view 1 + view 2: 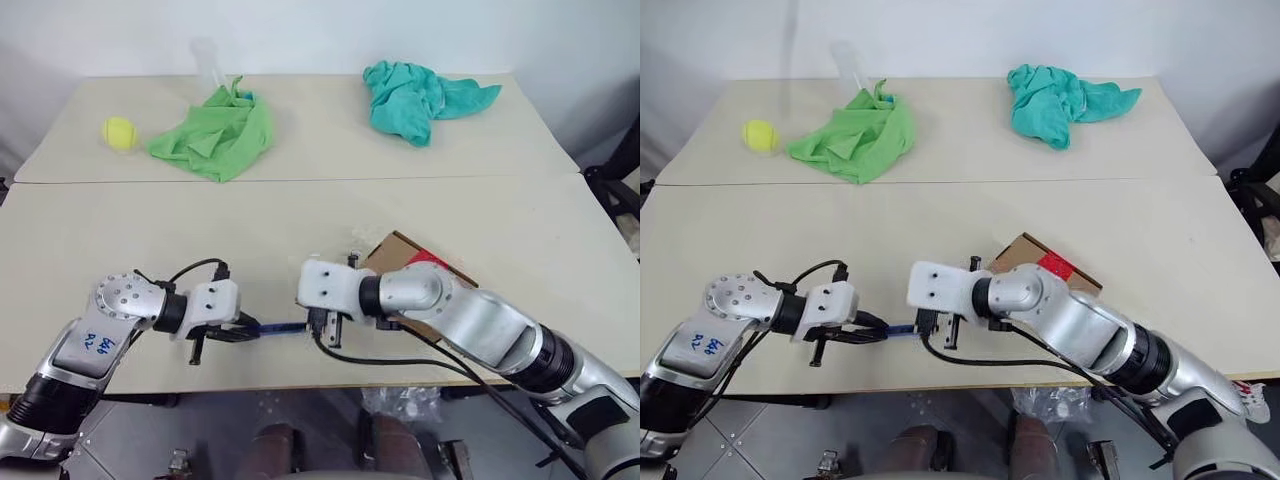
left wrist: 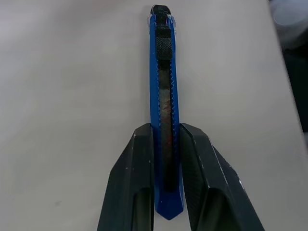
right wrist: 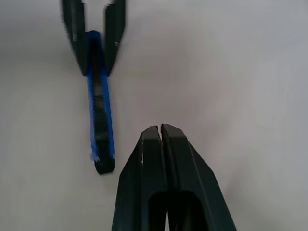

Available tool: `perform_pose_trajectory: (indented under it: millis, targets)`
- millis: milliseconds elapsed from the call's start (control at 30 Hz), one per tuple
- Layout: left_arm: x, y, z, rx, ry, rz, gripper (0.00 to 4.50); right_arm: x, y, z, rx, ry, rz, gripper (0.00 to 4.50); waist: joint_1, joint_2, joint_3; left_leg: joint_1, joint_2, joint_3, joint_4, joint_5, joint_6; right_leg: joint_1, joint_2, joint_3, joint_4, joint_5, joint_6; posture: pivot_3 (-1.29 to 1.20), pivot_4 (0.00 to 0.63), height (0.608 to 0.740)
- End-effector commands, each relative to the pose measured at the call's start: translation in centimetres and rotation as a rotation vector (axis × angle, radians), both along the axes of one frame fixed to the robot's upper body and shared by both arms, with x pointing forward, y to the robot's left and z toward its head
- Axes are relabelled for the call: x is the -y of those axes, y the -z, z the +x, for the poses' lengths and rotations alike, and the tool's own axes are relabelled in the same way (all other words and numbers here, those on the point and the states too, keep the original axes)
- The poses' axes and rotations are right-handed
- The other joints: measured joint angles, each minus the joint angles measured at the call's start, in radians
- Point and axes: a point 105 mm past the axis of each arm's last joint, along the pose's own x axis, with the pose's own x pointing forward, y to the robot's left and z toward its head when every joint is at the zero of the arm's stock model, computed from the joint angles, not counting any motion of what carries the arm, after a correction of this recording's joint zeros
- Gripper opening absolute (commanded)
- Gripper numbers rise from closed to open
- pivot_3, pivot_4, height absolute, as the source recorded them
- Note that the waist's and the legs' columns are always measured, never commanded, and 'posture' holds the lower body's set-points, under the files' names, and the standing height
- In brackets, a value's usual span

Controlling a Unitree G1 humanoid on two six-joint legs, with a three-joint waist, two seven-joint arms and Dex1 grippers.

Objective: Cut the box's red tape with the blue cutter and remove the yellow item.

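My left gripper is shut on the blue cutter, which lies low over the near table edge with its dark tip toward my right gripper. In the left wrist view the cutter runs out between the two fingers. My right gripper is shut on nothing, its tips just beside the cutter's tip. The brown box with its red tape lies behind my right forearm, partly hidden. The yellow item is in view.
At the back of the table lie a tennis ball, a green cloth with a clear container behind it, and a teal cloth. The table's front edge runs just below both grippers.
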Motion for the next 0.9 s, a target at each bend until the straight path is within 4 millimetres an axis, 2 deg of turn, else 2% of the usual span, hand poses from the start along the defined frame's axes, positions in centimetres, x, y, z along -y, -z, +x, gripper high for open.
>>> perform_pose_trajectory:
  millis: [33,300,600,900]
  targets:
    - [-0.1,0.6,-1.0,-0.042,-0.014,0.033,0.52,-0.6,0.5,-1.1,0.047,-0.118,-0.074,0.03,-0.001,0.0,0.0,0.0,0.0,0.0,0.0,0.0,0.0,0.0,0.0,0.0,0.0,0.0,0.0,0.0,0.15,0.74]
    - [-0.6,0.8,-1.0,-0.067,-0.073,0.066,0.52,-0.2,1.6,-1.6,0.034,-0.17,-0.121,0.03,-0.001,0.0,0.0,0.001,0.001,0.0,0.0,0.0,-0.001,0.0,0.001,0.001,0.0,0.0,0.0,0.0,0.15,0.74]
    - [-0.3,0.7,-0.8,-0.069,-0.069,0.067,0.52,0.2,4.0,-0.7,0.028,-0.149,-0.164,0.03,-0.001,0.0,0.0,0.002,0.001,0.0,0.0,0.0,-0.001,0.001,0.001,0.001,0.001,0.0,-0.001,0.0,0.15,0.74]
    - [-0.5,0.6,-0.5,-0.077,-0.081,0.081,0.52,-0.3,4.7,-0.9,0.014,-0.173,-0.145,0.03,-0.001,0.0,-0.001,0.003,0.002,0.0,0.0,0.0,-0.001,0.002,0.002,0.001,0.001,0.0,-0.001,0.0,0.15,0.74]
